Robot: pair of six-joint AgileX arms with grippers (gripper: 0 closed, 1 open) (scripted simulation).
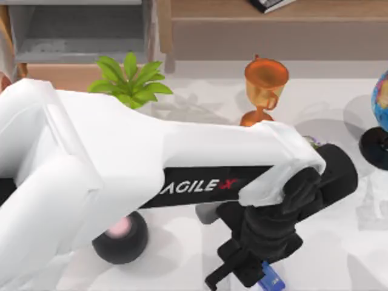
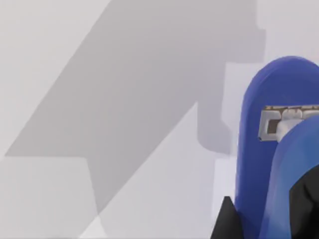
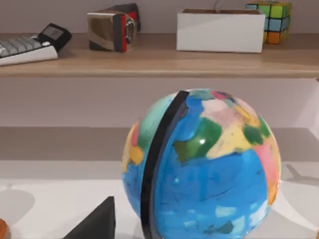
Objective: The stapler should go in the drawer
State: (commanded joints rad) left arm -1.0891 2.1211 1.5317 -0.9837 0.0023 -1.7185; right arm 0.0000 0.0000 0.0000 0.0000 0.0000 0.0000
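One step is in hand: my left tool [image 1: 254, 274] sits over the stapler [image 1: 270, 280] at the tabletop's [image 1: 327, 109] near edge; grip I cannot tell. Next comes lifting toward the drawer [image 1: 79, 36], far-left.

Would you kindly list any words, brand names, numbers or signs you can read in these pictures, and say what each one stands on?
"AGILEX" (first letter partly hidden), white letters with a red X: on the black strip of the left arm, top view.
Calculator on the wooden shelf, right wrist view: keys and display too small to read.
Globe: coloured patches, no readable names.
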